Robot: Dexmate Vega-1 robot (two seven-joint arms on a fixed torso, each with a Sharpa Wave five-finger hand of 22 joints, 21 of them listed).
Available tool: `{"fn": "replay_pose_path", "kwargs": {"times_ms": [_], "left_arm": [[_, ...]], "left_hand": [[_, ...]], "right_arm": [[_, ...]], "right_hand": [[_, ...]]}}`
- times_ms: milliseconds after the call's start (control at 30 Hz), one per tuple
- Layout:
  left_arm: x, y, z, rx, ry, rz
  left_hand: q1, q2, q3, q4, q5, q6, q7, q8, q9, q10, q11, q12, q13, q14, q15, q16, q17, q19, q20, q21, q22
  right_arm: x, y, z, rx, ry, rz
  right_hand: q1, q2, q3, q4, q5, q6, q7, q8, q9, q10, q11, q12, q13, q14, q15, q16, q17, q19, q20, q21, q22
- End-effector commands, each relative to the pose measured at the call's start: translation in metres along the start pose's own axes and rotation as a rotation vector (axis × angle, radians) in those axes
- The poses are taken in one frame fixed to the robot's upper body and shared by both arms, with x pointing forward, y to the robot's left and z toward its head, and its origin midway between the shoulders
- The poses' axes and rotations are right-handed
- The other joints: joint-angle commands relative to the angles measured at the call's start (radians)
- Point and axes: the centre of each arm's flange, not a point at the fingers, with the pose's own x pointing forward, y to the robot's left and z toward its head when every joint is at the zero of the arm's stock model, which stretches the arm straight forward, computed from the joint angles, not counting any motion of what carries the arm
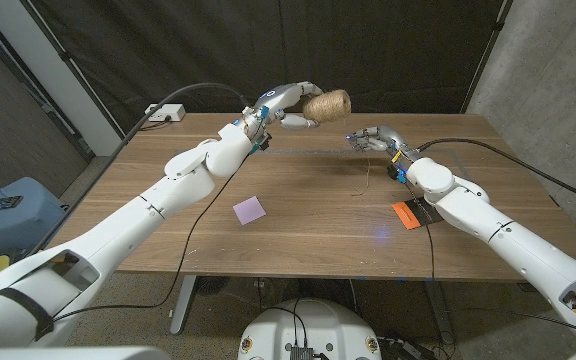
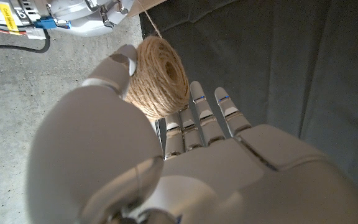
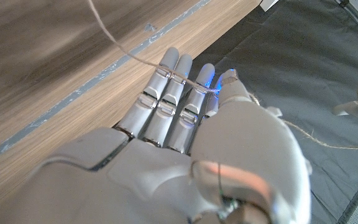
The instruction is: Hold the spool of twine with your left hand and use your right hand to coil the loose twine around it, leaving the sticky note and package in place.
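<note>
Our left hand (image 2: 185, 162) grips the round tan spool of twine (image 2: 159, 76) aloft between thumb and fingers (image 2: 207, 115). Our right hand (image 3: 185, 155) pinches the loose twine strand (image 3: 114, 38) across its fingers (image 3: 166, 93). We judge that a slack pinch could drop the strand onto the wooden surface (image 1: 298, 220) near the purple sticky note (image 1: 250, 210).

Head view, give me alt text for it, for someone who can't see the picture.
The robot's left hand holds a spool of twine up above the far side of a wooden table, while its right hand is raised nearby with the twine strand at its fingers. A purple sticky note lies mid-table and an orange package sits beside the right forearm.
</note>
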Motion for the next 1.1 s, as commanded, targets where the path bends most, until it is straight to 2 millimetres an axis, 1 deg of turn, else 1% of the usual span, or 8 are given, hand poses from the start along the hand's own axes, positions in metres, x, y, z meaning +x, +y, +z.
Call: {"fn": "replay_pose_path", "kwargs": {"times_ms": [33,433,667,1000,1100], "left_arm": [[0.003,-0.001,-0.002,0.011,0.009,0.011],[0.007,-0.003,-0.005,0.022,0.025,0.009],[0.007,-0.003,-0.007,0.021,0.028,0.006],[0.002,0.004,-0.010,0.034,0.033,0.017],[-0.001,0.006,-0.011,0.040,0.035,0.021]], "left_hand": [[0.060,0.112,0.000,0.005,0.004,0.064,-0.015,0.026,0.021,0.010,-0.004,-0.001,0.002,0.009,-0.001,-0.001,0.004,0.002,-0.002,0.004,0.000],[0.059,0.113,0.001,0.006,0.005,0.065,-0.014,0.027,0.022,0.011,-0.004,-0.001,0.003,0.008,0.000,-0.003,0.004,0.003,-0.003,0.005,0.000],[0.058,0.114,0.000,0.007,0.005,0.063,-0.012,0.026,0.022,0.011,-0.003,-0.001,0.003,0.009,0.000,-0.003,0.004,0.002,-0.002,0.005,0.000],[0.058,0.113,0.001,0.007,0.005,0.063,-0.014,0.025,0.022,0.009,-0.005,-0.002,0.004,0.009,-0.001,-0.005,0.003,0.001,-0.002,0.005,0.000],[0.058,0.113,0.000,0.007,0.005,0.062,-0.015,0.025,0.022,0.011,-0.001,-0.001,0.004,0.009,-0.001,-0.004,0.004,0.002,-0.003,0.005,0.000]], "right_arm": [[-0.004,0.017,0.008,0.022,-0.024,0.026],[-0.014,0.028,0.009,0.016,-0.031,0.044],[-0.017,0.031,0.008,0.019,-0.026,0.042],[-0.022,0.042,0.009,0.026,-0.017,0.051],[-0.023,0.048,0.011,0.035,-0.019,0.054]], "right_hand": [[-0.001,0.006,-0.004,0.000,0.000,0.007,0.004,-0.004,0.002,0.006,0.000,0.000,0.003,0.008,-0.111,-0.001,0.006,-0.003,-0.092,0.009,-0.001],[-0.001,0.005,-0.005,-0.001,0.000,0.010,0.003,-0.004,0.002,0.010,0.001,0.000,0.003,0.009,-0.111,-0.002,0.007,-0.004,-0.091,0.009,-0.001],[0.000,0.005,-0.004,-0.001,0.001,0.010,0.004,-0.004,0.002,0.011,0.002,-0.001,0.003,0.010,-0.112,-0.002,0.007,-0.003,-0.091,0.010,-0.001],[0.000,0.004,-0.004,-0.003,0.001,0.011,0.003,-0.005,0.002,0.009,0.001,-0.002,0.004,0.011,-0.112,-0.003,0.009,-0.003,-0.091,0.011,-0.001],[0.000,0.005,-0.004,-0.002,0.001,0.010,0.004,-0.006,0.002,0.010,0.001,-0.002,0.005,0.011,-0.111,-0.004,0.009,-0.003,-0.091,0.011,-0.001]]}}
